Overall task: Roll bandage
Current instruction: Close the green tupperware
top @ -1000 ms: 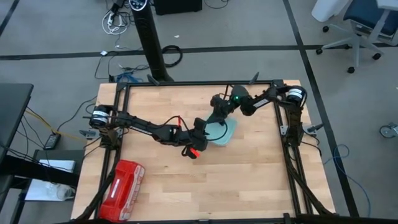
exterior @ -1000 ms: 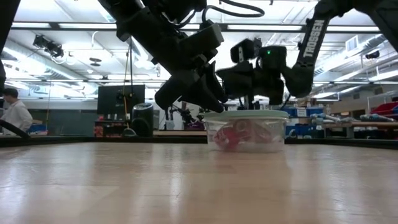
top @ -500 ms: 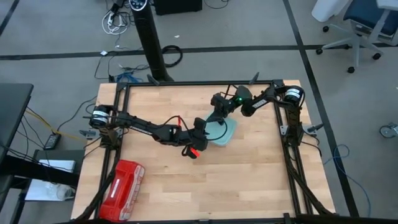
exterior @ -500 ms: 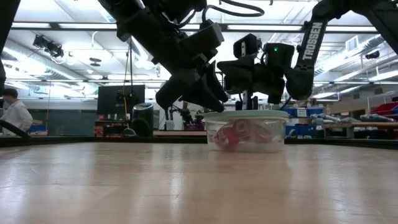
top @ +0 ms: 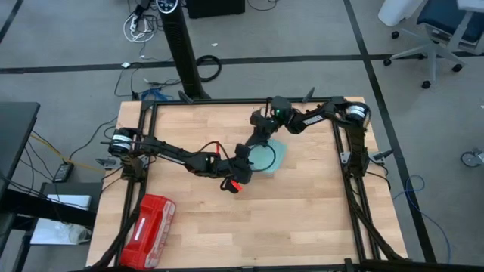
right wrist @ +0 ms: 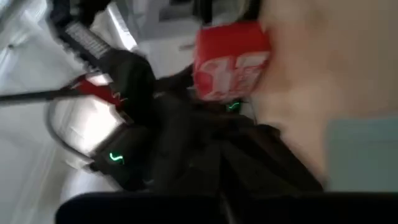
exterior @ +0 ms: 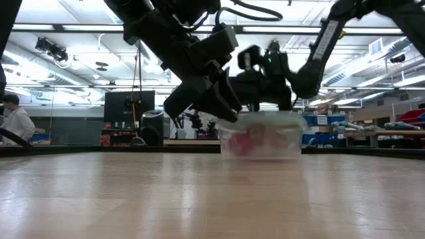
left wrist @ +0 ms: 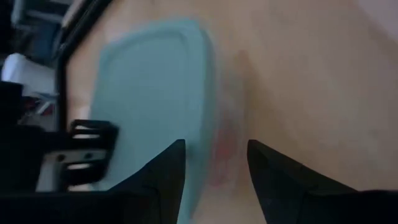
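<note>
Lidded clear tub (exterior: 260, 136) mid-counter (top: 302, 219) hiding pink bandage (exterior: 240, 143), axis unclear, left fingers (left wrist: 214, 168) spread beside it, right fingers (top: 261, 130) closed above, red case (top: 149, 221) well apart.

The bandage (exterior: 247, 142) shows only as a dusky pink-red mass of soft fabric inside a clear lidded container (exterior: 262, 137) that sits on the wooden table, a little toward its far edge and slightly right of its centre. Seen level across the table, the pink fabric lies low in the container, mostly toward one side, pressed near the wall. Its outline is blurred, so whether it is rolled into a cylinder or loosely bunched cannot be told.
</note>
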Tool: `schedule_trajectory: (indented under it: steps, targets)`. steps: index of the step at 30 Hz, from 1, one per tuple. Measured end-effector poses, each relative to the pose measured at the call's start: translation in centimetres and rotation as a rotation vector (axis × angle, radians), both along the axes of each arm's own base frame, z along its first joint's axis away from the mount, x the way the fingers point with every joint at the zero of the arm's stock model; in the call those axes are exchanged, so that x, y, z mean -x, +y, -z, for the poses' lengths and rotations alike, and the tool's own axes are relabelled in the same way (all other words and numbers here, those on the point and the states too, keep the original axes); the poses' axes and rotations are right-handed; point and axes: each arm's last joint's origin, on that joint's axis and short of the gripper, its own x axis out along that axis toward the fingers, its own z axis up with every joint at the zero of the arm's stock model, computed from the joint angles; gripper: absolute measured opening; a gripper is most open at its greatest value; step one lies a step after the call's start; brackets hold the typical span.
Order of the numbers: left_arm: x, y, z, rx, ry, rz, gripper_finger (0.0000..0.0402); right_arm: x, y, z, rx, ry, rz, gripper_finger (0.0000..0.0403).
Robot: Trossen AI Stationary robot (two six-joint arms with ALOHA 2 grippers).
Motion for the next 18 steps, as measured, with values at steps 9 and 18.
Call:
schedule_trajectory:
  steps: [9, 18]
  targets:
    - [0.0, 0.1, -0.2, -0.022, -0.009, -0.023, 0.0177, 0.0, 0.6, -1.8, -0.042, -0.192, 0.036, 0.0008]
    - [-0.4, -0.1, -1.0, -0.062, -0.097, -0.097, 0.0177, 0.1, 0.7, -2.5, -0.043, -0.212, 0.023, 0.0008]
